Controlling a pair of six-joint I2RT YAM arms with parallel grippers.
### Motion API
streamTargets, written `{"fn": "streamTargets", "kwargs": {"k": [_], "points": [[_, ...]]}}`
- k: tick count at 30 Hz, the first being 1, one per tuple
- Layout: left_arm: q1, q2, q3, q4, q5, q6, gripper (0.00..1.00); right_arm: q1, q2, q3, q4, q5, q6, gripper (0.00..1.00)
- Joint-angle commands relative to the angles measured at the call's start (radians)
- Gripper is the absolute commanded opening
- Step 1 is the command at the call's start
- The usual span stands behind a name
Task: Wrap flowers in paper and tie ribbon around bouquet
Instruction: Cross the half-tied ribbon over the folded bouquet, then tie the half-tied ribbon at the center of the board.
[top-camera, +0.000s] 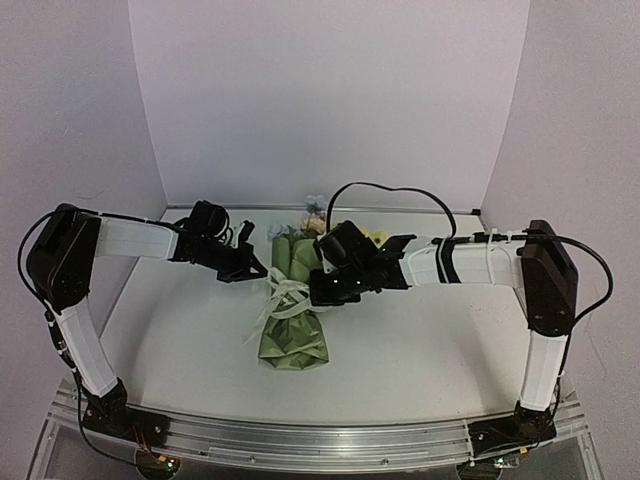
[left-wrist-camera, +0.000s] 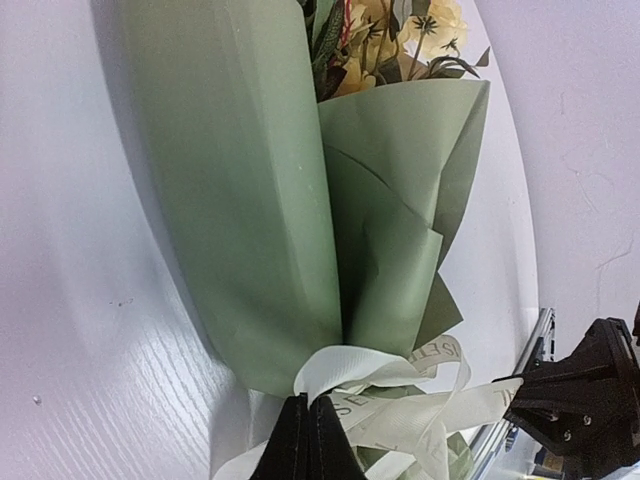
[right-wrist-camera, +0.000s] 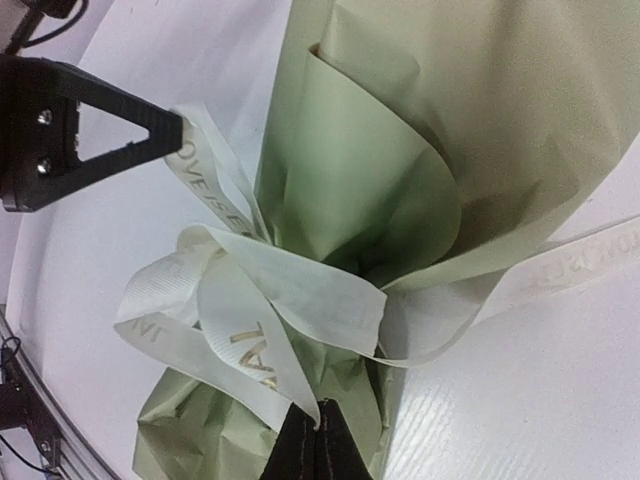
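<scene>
Left pincer (top-camera: 252, 270) and right pincer (top-camera: 322, 290) are each clenched on a loop of the cream-white lettered ribbon (top-camera: 283, 290).

The olive-green paper cone bouquet (top-camera: 293, 340) lies between them, just right of the left pincer and just left of and below the right one, with both about equally near. Its long axis runs near-to-far, crosswise to the line joining the pincers. The yellow and pinkish blooms (top-camera: 316, 220) point at the back wall and the stem end points toward the arm bases. The ribbon circles the bouquet's waist, so tightening it likely means pulling sideways, apart.
</scene>
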Motion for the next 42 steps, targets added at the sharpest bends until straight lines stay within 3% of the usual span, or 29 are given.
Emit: {"fn": "streamTargets", "kwargs": {"k": [1,9,18,23,31,35,42], "points": [[0.003,-0.051,-0.024,0.056,-0.056,-0.003,0.00,-0.002,-0.053,-0.014,-0.105,0.052,-0.054,0.00],[0.000,-0.062,-0.059,0.099,-0.020,-0.011,0.00,-0.013,-0.057,-0.041,-0.148,0.104,-0.082,0.01],[-0.084,-0.067,-0.112,0.182,-0.009,-0.050,0.00,-0.016,-0.051,-0.032,-0.130,0.090,-0.055,0.23],[-0.132,-0.079,-0.119,0.184,-0.072,-0.067,0.00,-0.017,-0.080,-0.073,-0.087,0.082,-0.017,0.37],[-0.136,-0.106,-0.129,0.168,-0.149,-0.080,0.00,-0.012,-0.137,-0.157,-0.040,0.009,0.083,0.50],[-0.136,-0.106,-0.126,0.161,-0.163,-0.078,0.00,0.020,-0.146,-0.151,-0.025,0.019,0.027,0.56],[-0.136,-0.102,-0.114,0.152,-0.167,-0.074,0.00,0.103,-0.068,0.010,-0.041,0.007,-0.166,0.58]]}}
